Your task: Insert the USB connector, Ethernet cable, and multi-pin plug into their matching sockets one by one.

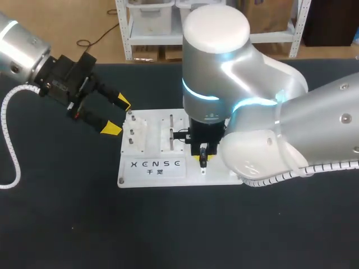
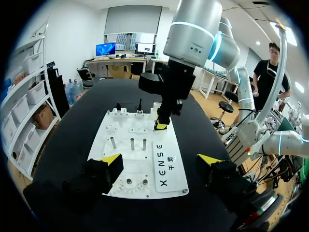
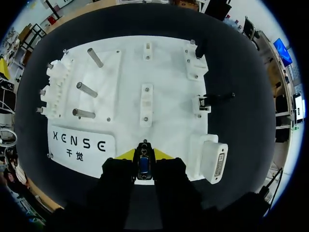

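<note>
**One USB connector held over the board**

A single USB connector [image 3: 143, 165], blue insert showing, is clamped between both fingers of the right claw [image 1: 202, 158]. Its long axis runs along the fingers, pointing down at the white board [image 1: 126, 175]. One multi-pin socket block [image 3: 216, 163] sits just beside it, and three metal pegs [image 3: 85, 90] stand farther off. The left claw [image 1: 118, 116] hangs wide open and empty beside the board, above the dark counter [image 1: 67, 224].

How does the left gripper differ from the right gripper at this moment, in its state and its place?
The left gripper is open and empty; the right gripper is shut on a small connector. The left gripper hangs tilted at the white board's edge; the right gripper points down over the board. Both have yellow tips.
</note>
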`<state>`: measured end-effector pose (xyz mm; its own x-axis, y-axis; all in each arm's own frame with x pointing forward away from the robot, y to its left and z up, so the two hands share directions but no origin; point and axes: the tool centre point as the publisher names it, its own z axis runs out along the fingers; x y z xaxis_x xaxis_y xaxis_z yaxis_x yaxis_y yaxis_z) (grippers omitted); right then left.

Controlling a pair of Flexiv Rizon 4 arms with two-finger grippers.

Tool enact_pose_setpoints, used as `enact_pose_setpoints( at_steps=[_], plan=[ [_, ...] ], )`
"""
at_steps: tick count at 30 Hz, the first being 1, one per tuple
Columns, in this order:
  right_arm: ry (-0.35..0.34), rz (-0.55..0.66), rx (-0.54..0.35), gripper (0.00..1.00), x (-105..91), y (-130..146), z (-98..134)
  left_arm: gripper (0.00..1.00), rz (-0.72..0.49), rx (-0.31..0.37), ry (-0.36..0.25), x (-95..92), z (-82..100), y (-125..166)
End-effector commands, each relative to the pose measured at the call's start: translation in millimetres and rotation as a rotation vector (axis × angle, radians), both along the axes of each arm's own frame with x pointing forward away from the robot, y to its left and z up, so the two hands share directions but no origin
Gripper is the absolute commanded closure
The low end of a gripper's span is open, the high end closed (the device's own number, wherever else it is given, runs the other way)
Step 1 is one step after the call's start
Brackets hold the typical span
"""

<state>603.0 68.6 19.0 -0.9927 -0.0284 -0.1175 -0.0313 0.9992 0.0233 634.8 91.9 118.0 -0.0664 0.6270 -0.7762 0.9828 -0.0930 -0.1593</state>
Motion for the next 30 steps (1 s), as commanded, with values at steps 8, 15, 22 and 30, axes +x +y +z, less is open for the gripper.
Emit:
enact_pose_setpoints(
  at_steps=[8,15,22,30],
  plan=[
    [-0.083,-0.002,0.034,1.0,2.8,-21,36,0.0,-0.004,-0.002,-0.001,0.9,-0.8,1],
    [-0.113,0.003,0.038,1.0,-0.8,-39,55,0.0,-0.004,-0.002,-0.001,0.9,-0.8,1],
    [-0.127,-0.029,0.009,1.0,-3.4,-60,59,0.0,-0.004,-0.002,-0.001,0.9,-0.8,1],
    [-0.127,-0.041,-0.017,1.0,-6.0,-70,54,0.0,-0.004,-0.002,-0.001,0.9,-0.8,1]
  ],
)
